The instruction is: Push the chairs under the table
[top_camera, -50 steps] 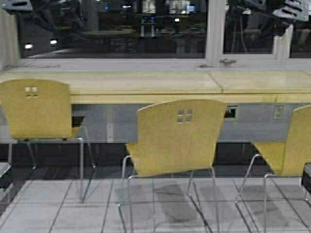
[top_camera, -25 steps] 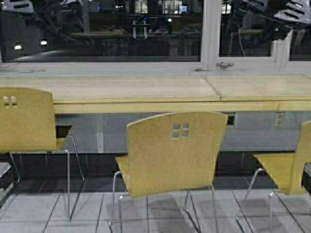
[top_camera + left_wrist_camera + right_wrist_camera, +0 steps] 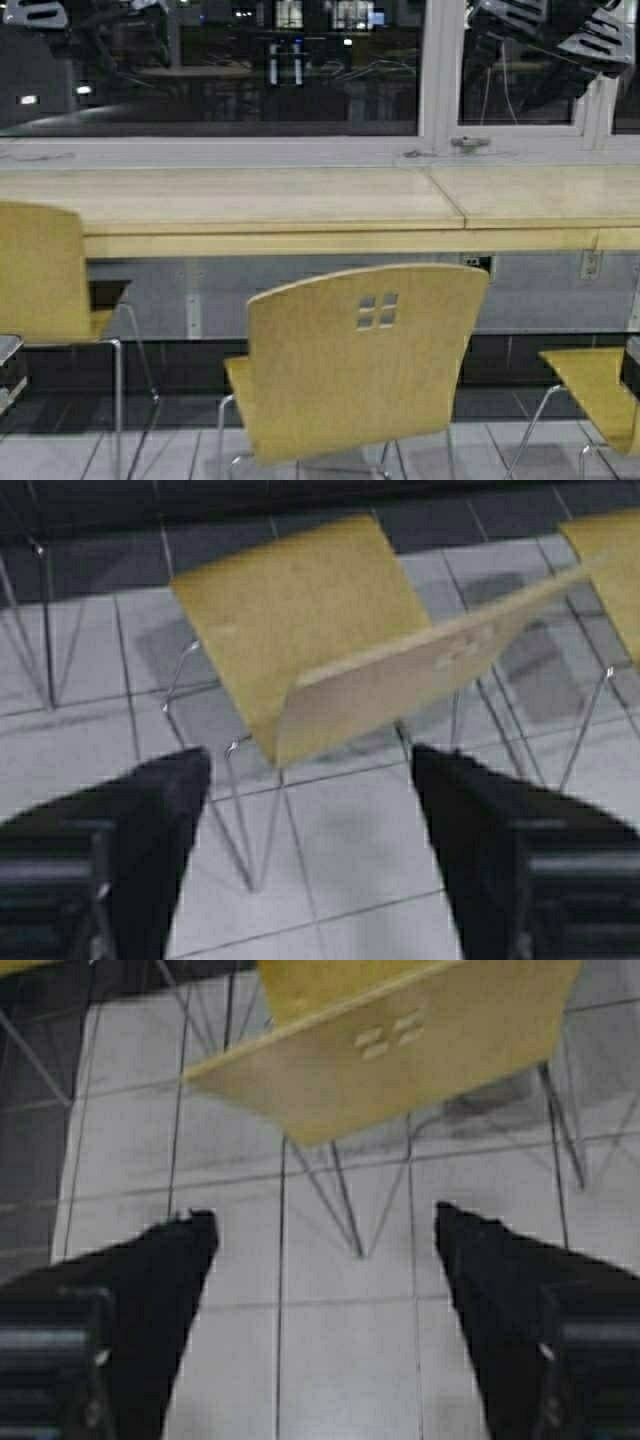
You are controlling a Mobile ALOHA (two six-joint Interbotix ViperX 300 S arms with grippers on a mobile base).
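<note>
The table (image 3: 300, 243) runs across the high view under the window. The middle chair (image 3: 360, 370) stands just in front of me, its back with the square cut-outs toward me and its seat just short of the table's front edge. A second chair (image 3: 40, 270) is at the left edge and a third chair (image 3: 595, 385) at the right edge. My left gripper (image 3: 310, 770) is open and empty above the floor, just behind the middle chair (image 3: 300, 620). My right gripper (image 3: 325, 1230) is open and empty behind that chair's back (image 3: 400, 1050).
A dark window with a white frame (image 3: 440, 80) sits behind the table. A grey wall with sockets (image 3: 590, 265) is under it. The floor (image 3: 150, 455) is pale tile. The chair's thin chrome legs (image 3: 345, 1200) splay out close to both grippers.
The robot has driven forward: table and chairs look larger and sit lower in the high view, and the side chairs have slid toward the edges. Both grippers stay open.
</note>
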